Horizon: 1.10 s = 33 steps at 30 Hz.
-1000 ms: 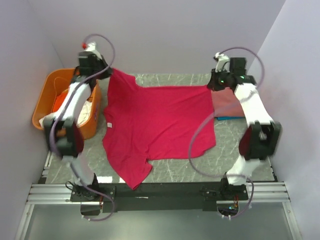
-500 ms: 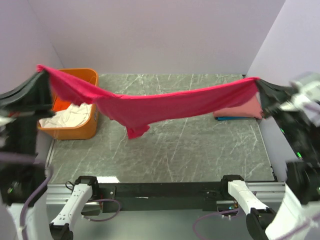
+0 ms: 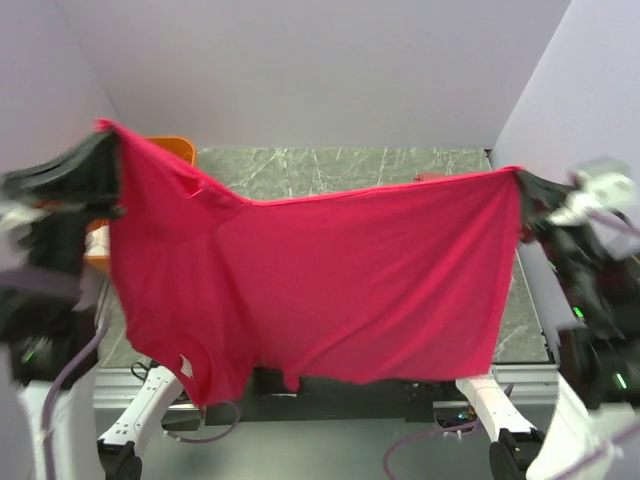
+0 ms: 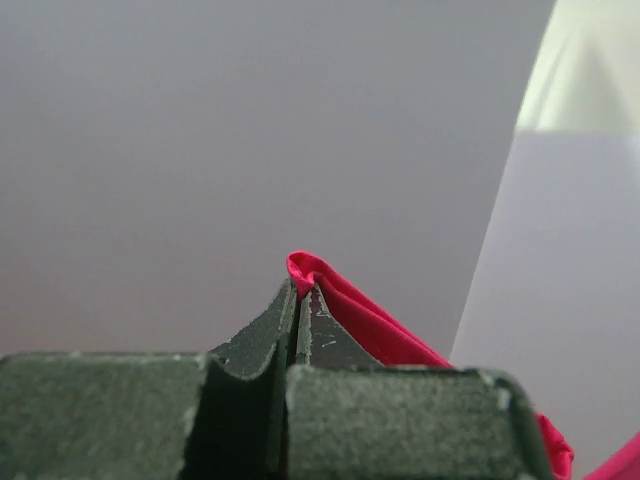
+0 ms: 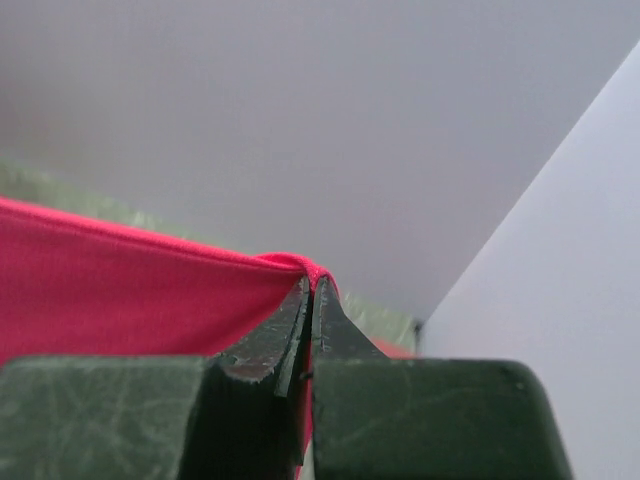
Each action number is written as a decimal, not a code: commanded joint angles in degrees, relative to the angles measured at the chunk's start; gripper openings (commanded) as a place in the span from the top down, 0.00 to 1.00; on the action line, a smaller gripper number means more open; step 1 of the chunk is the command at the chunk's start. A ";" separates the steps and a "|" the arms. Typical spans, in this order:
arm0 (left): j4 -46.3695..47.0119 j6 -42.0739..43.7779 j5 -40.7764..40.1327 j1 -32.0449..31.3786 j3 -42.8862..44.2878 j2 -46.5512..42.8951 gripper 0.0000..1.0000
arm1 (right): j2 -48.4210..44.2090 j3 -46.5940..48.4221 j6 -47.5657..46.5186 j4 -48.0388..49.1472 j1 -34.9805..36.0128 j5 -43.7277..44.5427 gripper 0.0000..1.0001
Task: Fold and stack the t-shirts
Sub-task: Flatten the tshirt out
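The large crimson-pink t-shirt [image 3: 320,285] hangs spread wide in the air, close to the top camera, covering most of the table. My left gripper [image 3: 105,135] is shut on its upper left corner; the pinched cloth [image 4: 340,300] shows in the left wrist view above the gripper [image 4: 298,292]. My right gripper [image 3: 520,180] is shut on the upper right corner; in the right wrist view the shirt's edge [image 5: 130,280] runs left from the gripper [image 5: 310,288]. The other shirts are mostly hidden behind the raised one.
The orange plastic tub [image 3: 175,148] shows only as a rim at the back left behind the shirt. The grey marble table [image 3: 350,165] shows at the back. Lilac walls close in on three sides.
Both arms have lifted the crimson-pink shirt off the table and up toward the camera. It went from lying flat, to a stretched band, to hanging open as a wide sheet.
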 commanded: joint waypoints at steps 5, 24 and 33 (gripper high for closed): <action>10.33 -0.23 1.80 -0.67 -25.78 13.92 1.00 | 4.47 -28.56 0.25 16.90 -0.37 0.60 1.00; 8.35 0.73 -2.95 0.12 7.03 81.08 1.00 | 69.14 -12.64 1.65 30.20 1.04 -3.46 1.00; 3.42 2.31 0.39 1.08 20.58 87.94 1.00 | 69.77 -10.00 3.76 30.81 0.95 -3.90 1.00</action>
